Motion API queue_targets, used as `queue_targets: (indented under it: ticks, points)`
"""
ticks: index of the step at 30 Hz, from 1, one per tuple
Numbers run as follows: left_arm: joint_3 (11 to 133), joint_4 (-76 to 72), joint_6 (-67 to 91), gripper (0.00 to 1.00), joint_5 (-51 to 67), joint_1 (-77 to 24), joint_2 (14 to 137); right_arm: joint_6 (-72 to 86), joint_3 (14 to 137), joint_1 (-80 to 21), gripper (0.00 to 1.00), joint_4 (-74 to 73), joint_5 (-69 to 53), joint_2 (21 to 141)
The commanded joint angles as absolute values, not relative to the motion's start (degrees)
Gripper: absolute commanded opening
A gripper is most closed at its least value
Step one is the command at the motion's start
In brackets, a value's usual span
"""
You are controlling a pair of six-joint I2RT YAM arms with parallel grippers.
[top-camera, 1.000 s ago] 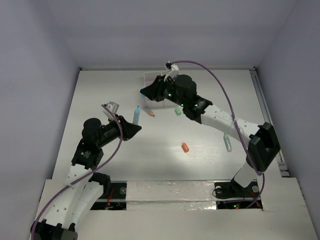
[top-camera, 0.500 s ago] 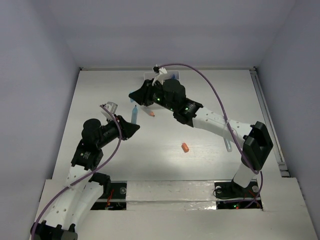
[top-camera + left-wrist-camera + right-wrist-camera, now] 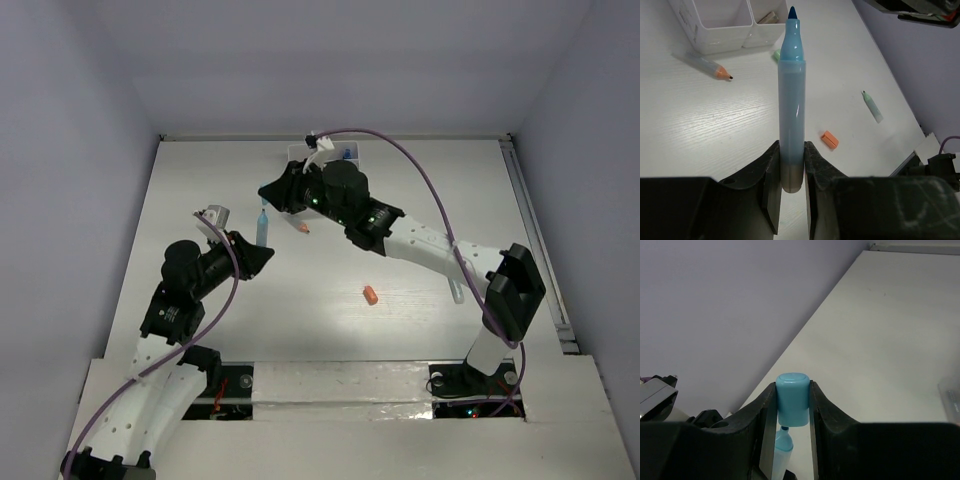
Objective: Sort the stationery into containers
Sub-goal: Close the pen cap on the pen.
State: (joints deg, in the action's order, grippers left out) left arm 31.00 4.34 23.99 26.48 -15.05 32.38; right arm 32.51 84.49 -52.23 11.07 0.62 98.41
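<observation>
- Light-blue marker: uncapped, dark-blue tip up, upright at the centre of the left wrist view. In the top view it sits left of centre, between the two arms.
- left gripper: fingers pressed in on the marker's lower end, one each side of the barrel, no gap showing.
- right gripper: spread only as wide as the blue cap it pinches, with a finger flat against each side of the cap.
- Cap sits directly over the marker's tip in the right wrist view. Cannot tell whether tip and cap touch.
- Top view: right arm reaches across from the right of frame and covers most of the box at upper centre.
- white organiser box: upper left of the left wrist view, two compartments showing, with a tan piece in the right-hand one.
- Lying on the table:
  - orange-tipped stub, near the box's front wall.
  - green bit, just beside the box's near right corner, partly behind the marker.
  - orange cap, right of the marker barrel and apart from it.
  - pale-green marker, lying flat, farther right.
</observation>
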Motion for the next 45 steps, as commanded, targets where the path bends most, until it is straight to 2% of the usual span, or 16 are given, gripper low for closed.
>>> queue_targets:
  ticks: [1,36,45]
  points:
    - [33.9,3.0,23.3,0.00,26.0,-15.4,31.6,30.7,86.1,-53.3,0.00,12.0,2.0,97.6]
    - [35.6,4.0,22.5,0.00,20.3,-13.6,29.8,32.3,87.4,-57.7,0.00,10.9,5.0,101.0]
    - [36.1,3.5,22.2,0.00,21.0,-13.6,32.4,33.7,88.6,-57.7,0.00,11.8,6.3,102.2]
